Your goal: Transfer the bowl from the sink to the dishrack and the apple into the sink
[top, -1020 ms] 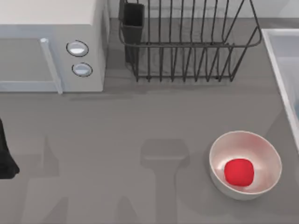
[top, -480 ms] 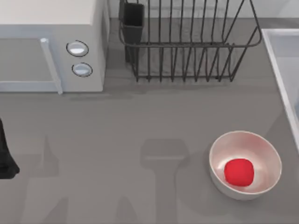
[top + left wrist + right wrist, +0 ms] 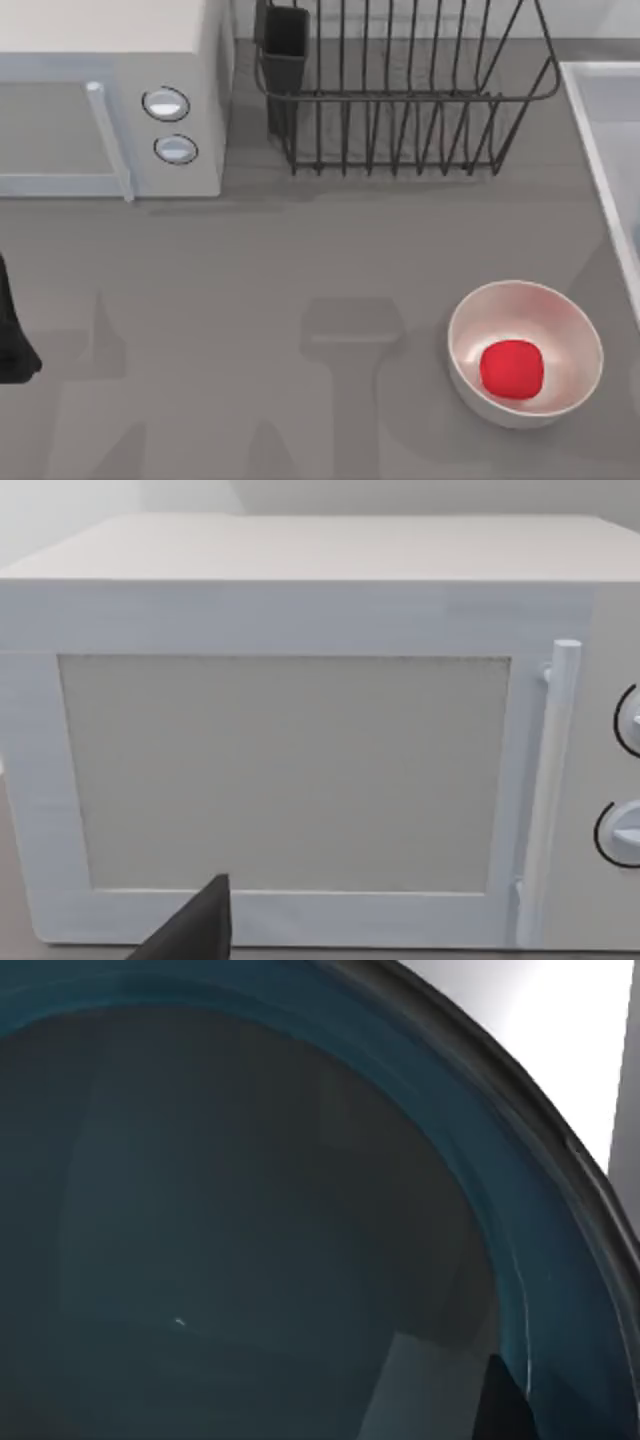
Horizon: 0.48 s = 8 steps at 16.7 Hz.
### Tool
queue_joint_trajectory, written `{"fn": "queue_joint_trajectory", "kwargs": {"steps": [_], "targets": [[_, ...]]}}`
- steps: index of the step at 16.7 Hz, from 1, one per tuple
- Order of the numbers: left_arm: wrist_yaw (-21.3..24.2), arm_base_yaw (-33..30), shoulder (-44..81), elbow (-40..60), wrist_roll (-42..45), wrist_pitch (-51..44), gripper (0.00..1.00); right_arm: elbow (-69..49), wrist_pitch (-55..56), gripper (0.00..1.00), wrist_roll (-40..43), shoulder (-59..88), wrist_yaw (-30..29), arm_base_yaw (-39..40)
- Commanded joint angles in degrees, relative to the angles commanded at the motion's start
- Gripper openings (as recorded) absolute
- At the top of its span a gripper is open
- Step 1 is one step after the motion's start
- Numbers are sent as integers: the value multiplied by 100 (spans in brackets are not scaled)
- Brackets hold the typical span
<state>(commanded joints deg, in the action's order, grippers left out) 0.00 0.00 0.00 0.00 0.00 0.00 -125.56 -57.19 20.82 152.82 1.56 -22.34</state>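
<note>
The teal-blue bowl point(image 3: 250, 1210) lies very close under my right wrist camera, its inside dark and its rim curving across the view. A dark piece of my right gripper point(image 3: 505, 1405) pokes in over the bowl's inner wall. The red apple point(image 3: 512, 367) lies inside a glossy white bowl point(image 3: 480, 310) at the table's front right. At the right edge is the sink point(image 3: 592, 110), with its pale raised rim showing. The dark wire dishrack point(image 3: 400, 95) stands at the back middle with nothing in it. My left arm point(image 3: 14, 340) is parked at the far left edge.
A white microwave point(image 3: 110, 100) with two round knobs stands at the back left, and its door point(image 3: 290, 770) faces my left wrist camera. A black cutlery cup point(image 3: 285, 40) sits at the rack's left corner. Bare grey tabletop point(image 3: 300, 290) spans the middle.
</note>
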Motion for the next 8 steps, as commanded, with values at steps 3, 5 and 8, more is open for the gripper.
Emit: {"fn": "queue_joint_trajectory", "kwargs": {"steps": [3,5,8], "targets": [[0,0,0,0,0,0,100,355,-374,0,272,-710,26,-270],[0,0,0,0,0,0,100,707,-758,0,542,-1435,51,-522],[0,0,0,0,0,0,100,1355,-1459,0,1017,-2785,96,-967]]}}
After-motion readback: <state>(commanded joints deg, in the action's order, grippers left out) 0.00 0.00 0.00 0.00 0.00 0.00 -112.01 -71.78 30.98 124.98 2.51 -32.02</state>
